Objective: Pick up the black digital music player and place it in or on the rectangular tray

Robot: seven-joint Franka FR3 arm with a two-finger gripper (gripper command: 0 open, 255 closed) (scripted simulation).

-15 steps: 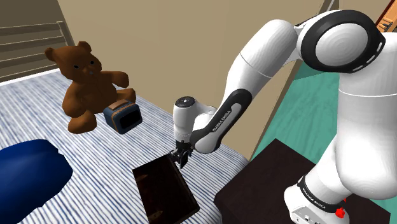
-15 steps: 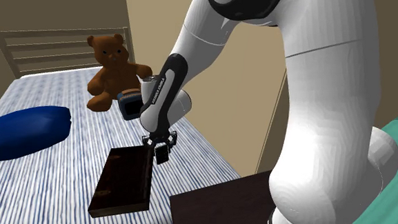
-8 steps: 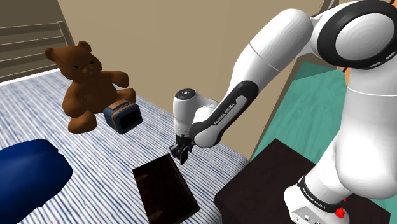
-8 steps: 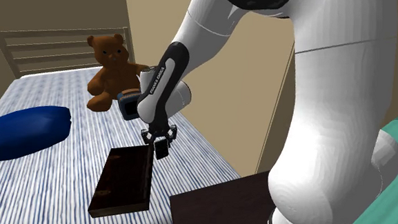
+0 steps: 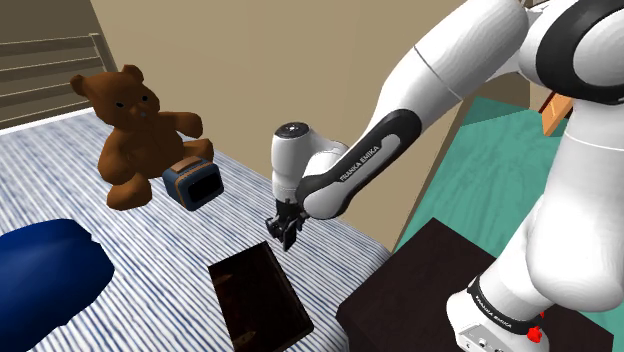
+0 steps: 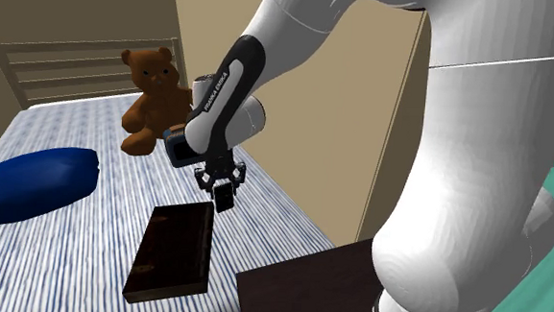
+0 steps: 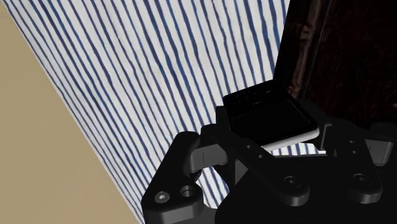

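The black music player (image 7: 267, 116), flat with a pale lower edge, is clasped between my gripper's fingers. My gripper (image 7: 273, 130) is shut on it. In the shoulder view the gripper (image 5: 283, 232) hangs just above the far corner of the dark rectangular tray (image 5: 260, 300), which lies flat on the striped bed. The second exterior view has the gripper (image 6: 222, 198) over the tray's (image 6: 172, 251) far right corner, a little clear of it. From the wrist, the tray (image 7: 343, 57) lies right beyond the player.
A brown teddy bear (image 5: 135, 125) sits further back on the bed, with a small blue box (image 5: 195, 183) beside it. A dark blue pillow (image 5: 40, 270) lies at the shoulder view's left. The dark stand (image 5: 420, 290) adjoins the bed edge near the tray.
The gripper has risen slightly above the tray's far corner, the player still in its fingers, and the arm's upper links have swung higher. Tray, bear and box stay put.
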